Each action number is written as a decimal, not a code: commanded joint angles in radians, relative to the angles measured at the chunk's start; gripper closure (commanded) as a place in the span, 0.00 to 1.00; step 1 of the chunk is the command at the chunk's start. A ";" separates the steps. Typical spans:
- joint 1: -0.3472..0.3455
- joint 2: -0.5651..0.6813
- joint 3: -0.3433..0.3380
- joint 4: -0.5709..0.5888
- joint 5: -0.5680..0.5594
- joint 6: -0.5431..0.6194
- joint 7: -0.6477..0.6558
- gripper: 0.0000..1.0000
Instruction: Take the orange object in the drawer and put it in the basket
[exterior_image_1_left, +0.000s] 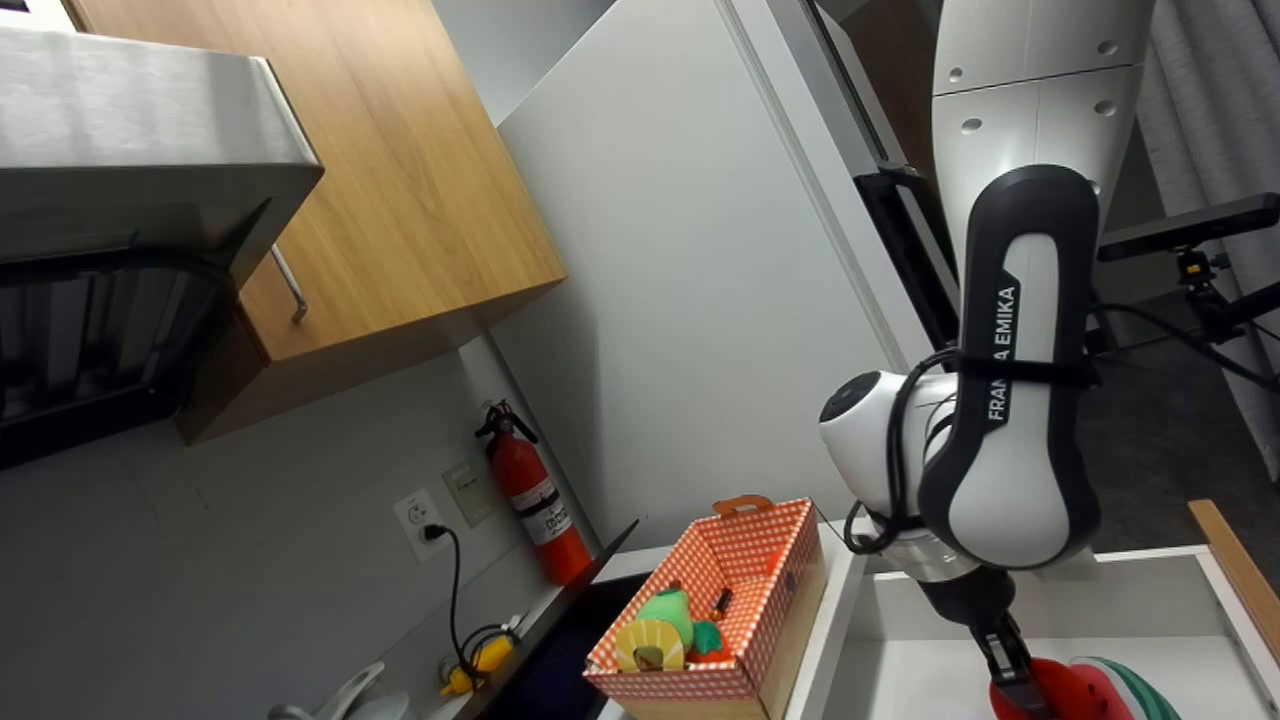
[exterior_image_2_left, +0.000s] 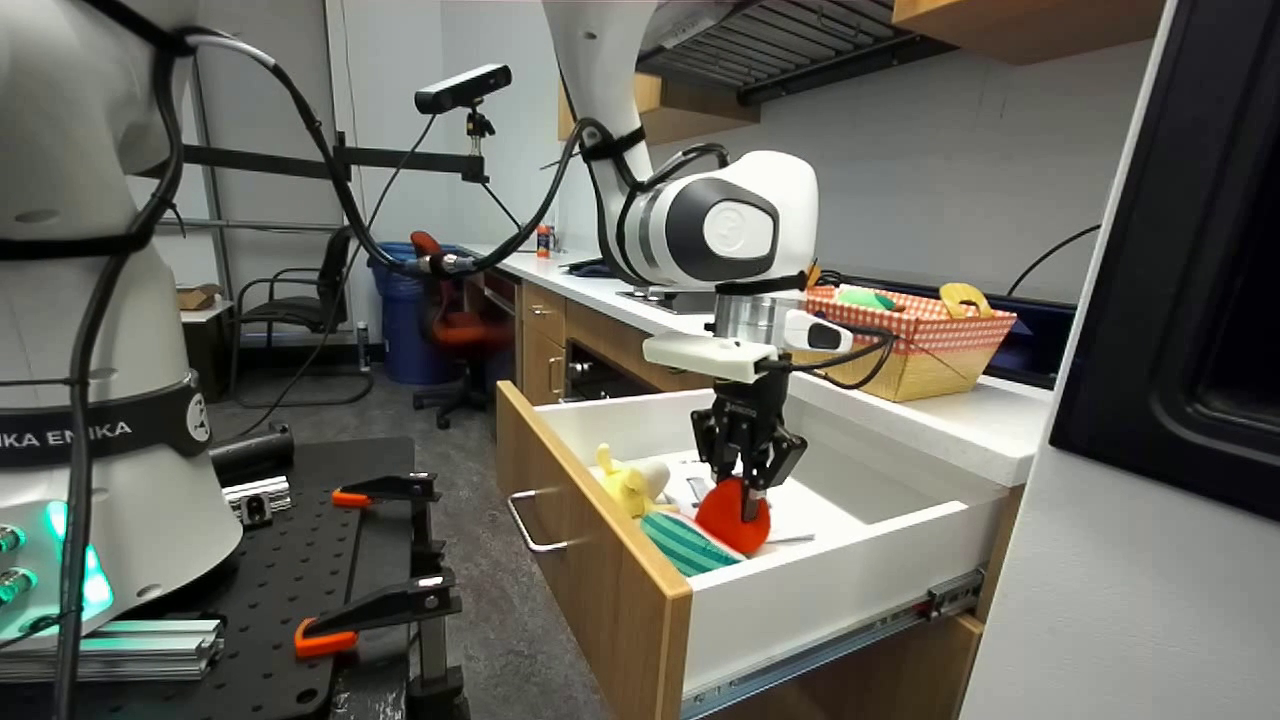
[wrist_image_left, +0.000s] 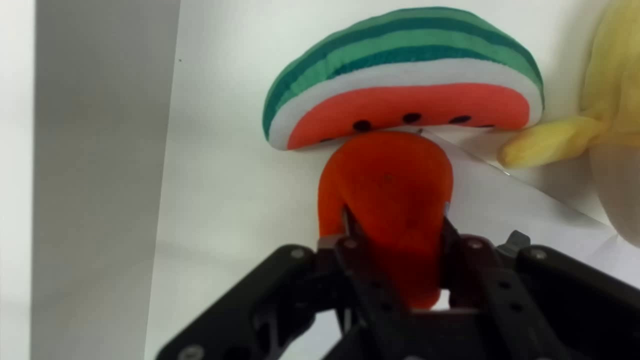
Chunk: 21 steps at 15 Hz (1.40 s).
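The gripper (wrist_image_left: 396, 210) points downward into the drawer (exterior_image_2_left: 850, 570), its jaws clamped on the orange object (wrist_image_left: 390, 170) with one finger along each side. In the wrist view, the surface of the orange object bulges past the finger on the left. The orange object is inside the drawer, low over the white bottom; whether it bears on the bottom cannot be told. The red slice (wrist_image_left: 410, 75), with its striped green rind, lies directly beside it, straight edge facing the jaws; contact between the two cannot be confirmed. A white sheet (wrist_image_left: 490, 200) lies on the drawer bottom near the jaws. The yellow toy (wrist_image_left: 550, 142) lies just beside one end of the red slice. The drawer is extended from its cabinet; its wooden front carries a metal handle (exterior_image_2_left: 519, 522). The basket (exterior_image_2_left: 890, 365) stands upright on the counter (exterior_image_2_left: 930, 422), higher than the drawer and well apart from the jaws. It contains a green toy (exterior_image_1_left: 665, 612), a yellow piece (exterior_image_1_left: 650, 640) and a red piece with a green top, partly hidden. A fire extinguisher (exterior_image_1_left: 540, 500) is located at the wall beyond the basket.
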 joint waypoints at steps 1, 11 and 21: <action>-0.004 -0.047 0.002 -0.008 -0.026 -0.036 0.028 0.92; 0.003 -0.293 0.043 -0.050 -0.016 -0.185 0.026 0.94; 0.044 -0.422 0.131 -0.014 -0.022 -0.147 0.014 0.94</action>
